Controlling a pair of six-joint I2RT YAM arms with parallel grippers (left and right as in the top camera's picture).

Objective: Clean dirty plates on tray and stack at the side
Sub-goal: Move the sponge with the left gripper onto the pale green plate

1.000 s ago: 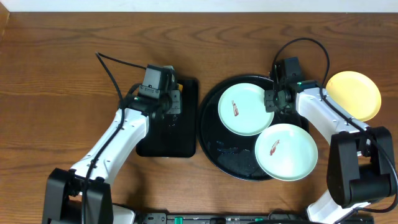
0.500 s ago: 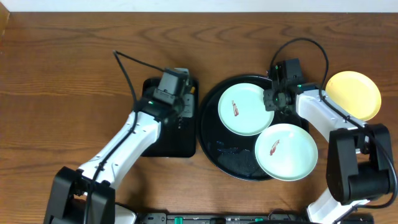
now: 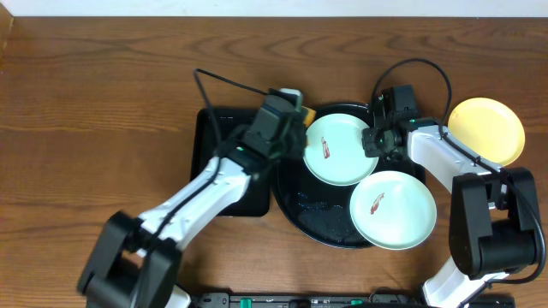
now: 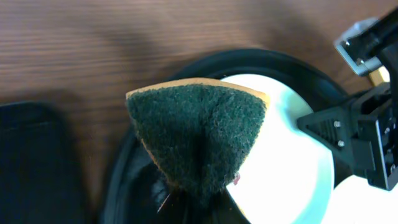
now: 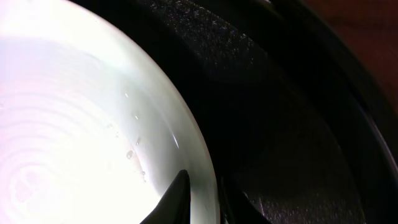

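Presently the left end effector (image 3: 283, 120) is clenched on a green-faced sponge (image 4: 196, 134), which hangs over the left rim of the round tray (image 3: 321, 229), just beside the upper mint plate (image 3: 340, 152) and not yet on its red-brown smear (image 3: 325, 150). The right end effector (image 5: 200, 198) pinches that plate's far rim, one finger above and one outside. A lower mint plate (image 3: 393, 210), also smeared, overhangs the tray's right edge, its rim meeting or nearly meeting the upper plate. The yellow plate (image 3: 486, 130) sits apart on the worktop (image 3: 103, 85). Risks noted: the rim hold is thin, so scrubbing pressure could lever the plate loose or skid it across the glossy, droplet-marked tray, nudging the overhanging plate off; both arms also work close together and could clash.
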